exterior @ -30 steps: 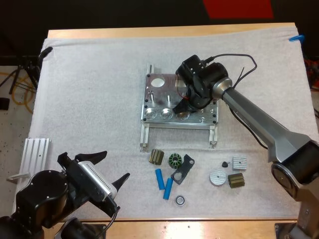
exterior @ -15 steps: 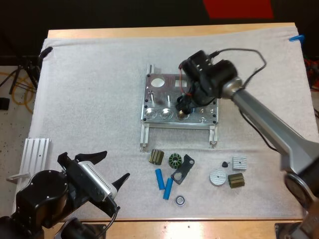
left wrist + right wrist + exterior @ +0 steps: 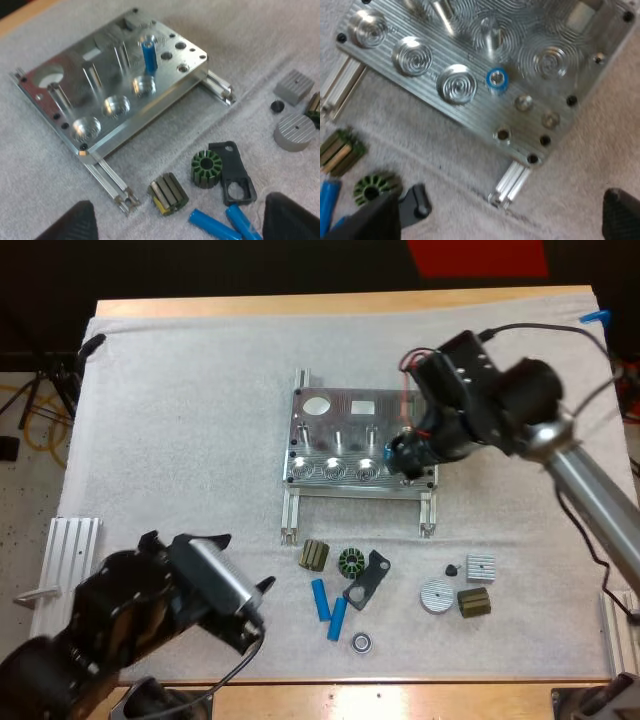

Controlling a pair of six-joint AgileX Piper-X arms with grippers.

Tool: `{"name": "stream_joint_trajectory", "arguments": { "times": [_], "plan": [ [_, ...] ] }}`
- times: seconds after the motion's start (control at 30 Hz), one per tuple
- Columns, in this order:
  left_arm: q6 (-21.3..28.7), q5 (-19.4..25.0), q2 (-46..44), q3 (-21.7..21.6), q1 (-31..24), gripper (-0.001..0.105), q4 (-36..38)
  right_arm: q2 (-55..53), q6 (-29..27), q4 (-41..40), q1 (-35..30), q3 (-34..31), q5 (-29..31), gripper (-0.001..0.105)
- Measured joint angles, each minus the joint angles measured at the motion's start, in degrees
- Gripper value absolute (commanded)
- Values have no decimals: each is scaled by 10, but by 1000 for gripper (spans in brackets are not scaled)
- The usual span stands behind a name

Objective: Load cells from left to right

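The metal fixture [image 3: 330, 430] lies mid-mat. One blue cell [image 3: 148, 54] stands upright in a hole of the fixture [image 3: 100, 80], just past its row of three round recesses; from above the cell [image 3: 497, 80] shows as a blue ring. My right gripper [image 3: 408, 454] hovers open over the fixture's right end, and its fingers [image 3: 625, 215] stand wide apart, clear of the cell. Two more blue cells [image 3: 328, 607] lie on the mat below the fixture, also by the left fingers [image 3: 215, 226]. My left gripper [image 3: 247, 562] is open and empty, high at the front left.
Small parts lie in front of the fixture: a laminated block [image 3: 314, 555], a green stator [image 3: 350, 562], a black bracket [image 3: 368, 578], a bearing [image 3: 361, 642], a round disc [image 3: 435, 595] and two small blocks [image 3: 477, 584]. An aluminium rail [image 3: 70, 550] lies at the left.
My right gripper opened, left the blue cell standing in the fixture, and rose above it. My left arm moved only slightly.
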State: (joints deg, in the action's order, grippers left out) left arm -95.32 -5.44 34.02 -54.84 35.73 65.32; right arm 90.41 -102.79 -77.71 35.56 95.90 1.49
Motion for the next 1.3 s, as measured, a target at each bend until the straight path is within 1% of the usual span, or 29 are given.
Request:
{"name": "stream_joint_trajectory", "arguments": {
  "times": [0.13,0.23,0.4,0.43,0.53,0.6,0.67,0.73,0.8,0.83,0.87,0.9,0.93,1.0,1.07,1.1,1.23,1.3],
  "plan": [
    [0,-1,32,0,0,67,-6,-58,8,-3,0,-39,0,79],
    [0,-5,55,0,0,67,-9,-115,15,-4,0,-87,0,79],
    [-4,-8,99,0,0,67,-11,-217,33,7,0,-185,0,79],
    [-4,-8,104,0,0,67,-11,-226,35,8,0,-196,0,79],
    [-32,-17,128,0,0,67,-11,-284,36,8,0,-239,0,79],
    [-55,-31,146,0,0,67,-11,-329,36,10,0,-270,-15,79],
    [-66,-33,159,0,0,67,-12,-364,36,12,0,-289,-41,79],
    [-71,-35,169,12,0,67,-27,-394,32,13,0,-311,-76,79],
    [-85,-35,178,38,0,67,-47,-431,25,13,0,-337,-123,79],
    [-87,-35,180,47,0,67,-54,-439,25,13,0,-344,-130,79],
    [-92,-35,183,67,0,67,-68,-450,25,13,0,-357,-141,79],
    [-95,-35,186,87,0,67,-85,-462,25,15,0,-369,-146,79],
    [-99,-35,187,94,0,67,-91,-467,25,16,0,-372,-147,79],
    [-114,-37,199,130,0,67,-129,-482,25,17,0,-391,-150,79],
    [-119,-40,214,148,0,67,-150,-489,25,19,0,-398,-150,79],
    [-120,-40,230,156,0,67,-161,-491,25,24,0,-402,-150,79],
    [-121,-42,294,157,0,67,-172,-491,25,40,0,-404,-152,79],
    [-122,-43,341,157,0,67,-183,-491,25,50,0,-404,-152,79]
  ]
}}
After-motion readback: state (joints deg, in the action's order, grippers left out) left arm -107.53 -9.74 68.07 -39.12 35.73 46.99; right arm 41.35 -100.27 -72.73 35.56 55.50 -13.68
